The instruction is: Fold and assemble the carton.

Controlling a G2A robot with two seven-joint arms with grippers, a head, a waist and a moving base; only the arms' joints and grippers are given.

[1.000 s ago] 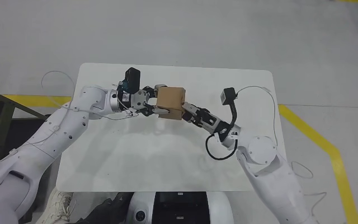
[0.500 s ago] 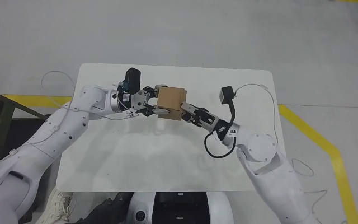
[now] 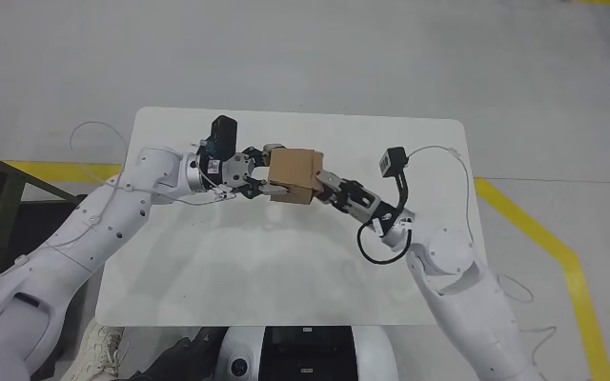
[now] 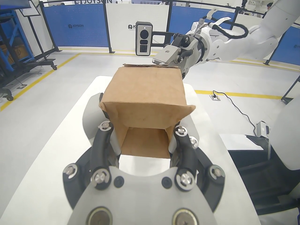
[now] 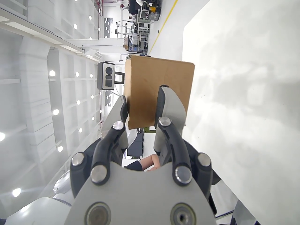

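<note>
A brown carton (image 3: 294, 172) hangs above the white table (image 3: 191, 267), held between both arms. In the left wrist view my left gripper (image 4: 143, 129) is shut on the carton (image 4: 145, 87) at its open end, one finger on each side wall, and the hollow inside faces this camera. A short flap sticks out over that opening. At the opposite end, my right gripper (image 5: 143, 97) clamps the carton (image 5: 150, 80), with one finger (image 5: 165, 104) lying over a flat face and the other at its edge. From above, the left gripper (image 3: 259, 177) and right gripper (image 3: 322, 181) flank the box.
A thin white cable (image 3: 440, 150) loops over the table's back right corner, and another cable (image 3: 95, 129) hangs off the left side. Bare tabletop lies below and in front of the carton. Yellow floor tape (image 3: 534, 229) runs past the right edge.
The right gripper has shifted a little toward the table's back along the carton's end, and its forearm has swung with it. The left arm and the carton have hardly moved.
</note>
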